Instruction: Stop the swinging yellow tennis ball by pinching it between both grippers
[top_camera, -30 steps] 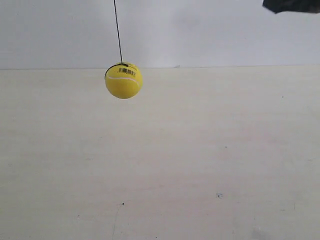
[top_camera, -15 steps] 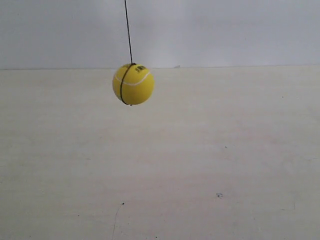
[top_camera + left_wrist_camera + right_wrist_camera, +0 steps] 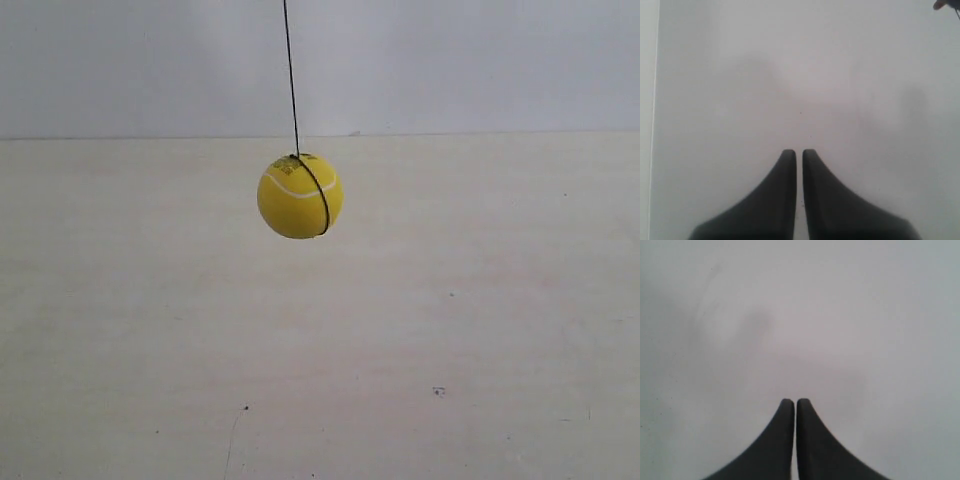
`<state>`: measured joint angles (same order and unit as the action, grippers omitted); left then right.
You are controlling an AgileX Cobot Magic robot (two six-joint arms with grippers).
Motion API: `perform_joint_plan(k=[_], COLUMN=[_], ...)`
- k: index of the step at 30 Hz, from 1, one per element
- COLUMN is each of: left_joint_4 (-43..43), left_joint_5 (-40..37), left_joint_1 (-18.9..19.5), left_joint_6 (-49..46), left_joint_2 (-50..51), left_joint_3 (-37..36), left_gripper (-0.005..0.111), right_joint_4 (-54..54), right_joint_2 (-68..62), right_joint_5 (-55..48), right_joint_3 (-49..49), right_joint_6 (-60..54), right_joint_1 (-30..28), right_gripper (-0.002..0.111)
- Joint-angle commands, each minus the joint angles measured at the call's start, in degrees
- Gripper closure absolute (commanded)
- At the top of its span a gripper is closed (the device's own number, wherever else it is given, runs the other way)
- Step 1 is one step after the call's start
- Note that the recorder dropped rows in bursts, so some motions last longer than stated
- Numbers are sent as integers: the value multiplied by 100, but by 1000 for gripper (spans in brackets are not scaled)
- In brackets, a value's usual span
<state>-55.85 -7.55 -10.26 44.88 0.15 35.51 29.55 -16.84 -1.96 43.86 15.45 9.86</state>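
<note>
The left fingers (image 3: 777,200) are drawn close together, their black tips parted by only a thin slit. Pale surface alone is seen through that slit. The right fingers (image 3: 777,445) are set narrower still, the two tips almost touching, and nothing is gripped by them either. Both pairs are shown tapering from broad dark bases to slim curved tips.

Beyond each pair, only a plain whitish-grey surface with faint soft shadows is seen. In the left wrist view a small dark shape (image 3: 939,4) is cut off by the frame edge and cannot be identified.

The yellow tennis ball (image 3: 300,195) is seen only in the exterior view. There it is hung in the air from a thin black string (image 3: 291,80), clear of everything else. The string is run nearly straight down from the top edge of that view, with a slight lean, and is carried on around the ball's side as a dark curved line. A white curved seam is shown across the ball's upper face, and a small dark print is visible near its top, beside the string.

The ball is framed against the pale cream counter (image 3: 450,330), which is marked by a few tiny dark specks. The ball's top lies just below the line where the counter meets the grey-white wall (image 3: 480,60).
</note>
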Motion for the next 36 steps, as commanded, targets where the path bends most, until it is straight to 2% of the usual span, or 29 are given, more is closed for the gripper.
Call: perform_joint_plan(k=[1, 6, 18, 28, 36], left_joint_4=[155, 155, 155, 155, 155], left_joint_5=[311, 755, 708, 1146, 1244], left_joint_1=[-17, -17, -17, -17, -17], left_joint_6=[50, 98, 397, 543, 585], left_joint_2=[-15, -15, 13, 802, 1000], left_joint_3=[-299, -443, -452, -711, -1145], left_gripper=[102, 102, 102, 102, 102], right_joint_4=[5, 5, -291, -383, -383], right_joint_2=[269, 297, 297, 297, 297], right_joint_5=[-643, -987, -1012, -627, -654], right_joint_3=[0, -57, -58, -543, -917], right_joint_6=[-165, -213, -213, -213, 72], right_joint_1=[-16, -16, -16, -4, -4], right_gripper=[108, 108, 108, 108, 108])
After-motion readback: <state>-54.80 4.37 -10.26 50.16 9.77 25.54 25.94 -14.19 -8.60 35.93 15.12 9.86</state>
